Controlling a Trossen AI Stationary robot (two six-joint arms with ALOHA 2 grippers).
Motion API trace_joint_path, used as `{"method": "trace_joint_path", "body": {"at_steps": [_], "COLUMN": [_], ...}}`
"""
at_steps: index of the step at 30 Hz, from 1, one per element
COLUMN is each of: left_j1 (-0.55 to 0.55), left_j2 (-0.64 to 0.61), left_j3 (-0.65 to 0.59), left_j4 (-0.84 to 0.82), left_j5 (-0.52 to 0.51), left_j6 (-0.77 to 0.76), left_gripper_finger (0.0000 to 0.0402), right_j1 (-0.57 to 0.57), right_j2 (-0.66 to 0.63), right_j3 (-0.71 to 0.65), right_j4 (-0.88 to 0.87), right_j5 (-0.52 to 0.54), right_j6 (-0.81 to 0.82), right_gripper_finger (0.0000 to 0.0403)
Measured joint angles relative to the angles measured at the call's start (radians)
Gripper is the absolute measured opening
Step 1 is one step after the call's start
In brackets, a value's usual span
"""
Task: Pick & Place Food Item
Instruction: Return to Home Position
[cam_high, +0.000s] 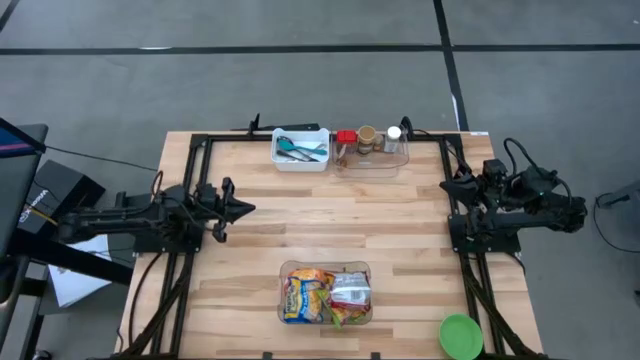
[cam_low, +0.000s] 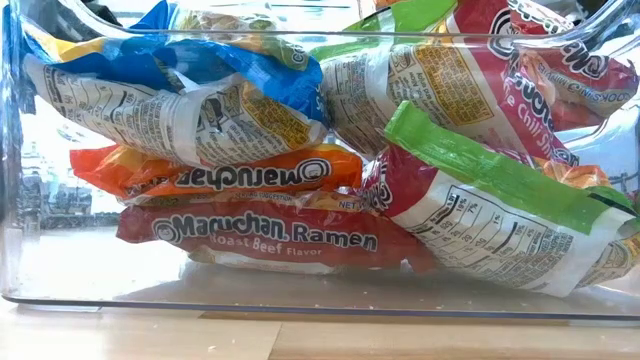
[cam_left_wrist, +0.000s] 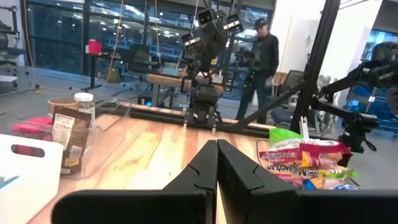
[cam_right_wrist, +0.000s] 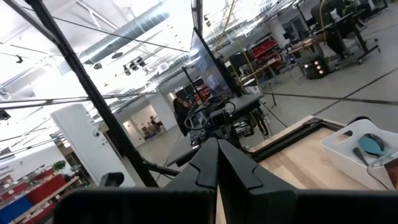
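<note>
My left gripper (cam_high: 247, 209) sits over the left side of the table (cam_high: 420, 260), pointing inward. In its wrist view the two dark fingers (cam_left_wrist: 200, 173) are pressed flat against each other with nothing between them. The right gripper (cam_right_wrist: 217, 144) is pulled back at the table's right edge. Its fingers (cam_right_wrist: 202, 167) are likewise closed tip to tip on nothing and touch nothing.

The ramen packets (cam_high: 325, 295) lie heaped in a clear bin (cam_high: 283, 268) at the front middle of the table, well apart from both grippers. From the low camera that bin's glossy wall fills nearly everything. I can make out crinkled plastic wrappers in blue, orange, red and green. The orange one is upside down, and a red one (cam_low: 265, 236) at the bottom reads Roast Beef Flavor. The packets at the edges are cut off, and the glare blurs the room behind.

At the back edge a white bin (cam_high: 301, 149), rectangular and matte, holds spoons (cam_high: 300, 148), though I can't count them from above. Just beside it a clear tray (cam_high: 372, 163) carries a few small jars (cam_high: 367, 138) whose labels are too small to read. A green round dish (cam_high: 460, 336) sits at the front right corner, partly cut off. A person (cam_left_wrist: 261, 62) stands in the room beyond the table
</note>
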Motion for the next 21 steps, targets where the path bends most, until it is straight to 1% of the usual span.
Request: {"method": "trace_joint_path", "body": {"at_steps": [5,16,21], "left_j1": [0.000,0.000,0.000], "left_j2": [-0.082,-0.177,-0.212], "left_j3": [0.000,0.000,0.001], "left_j4": [-0.089,-0.285,-0.297], "left_j5": [-0.004,-0.011,-0.024], "left_j6": [0.011,0.111,0.138], "left_gripper_finger": [0.0000,0.0000,0.0000], "right_j1": [0.000,0.000,0.000], "right_j2": [0.000,0.000,0.000], "right_j3": [0.000,0.000,0.000], "right_j4": [0.000,-0.001,-0.002], "right_j5": [0.011,0.026,0.026], "right_j6": [0.003,0.017,0.018], "right_gripper_finger": [0.0000,0.0000,0.0000]}}
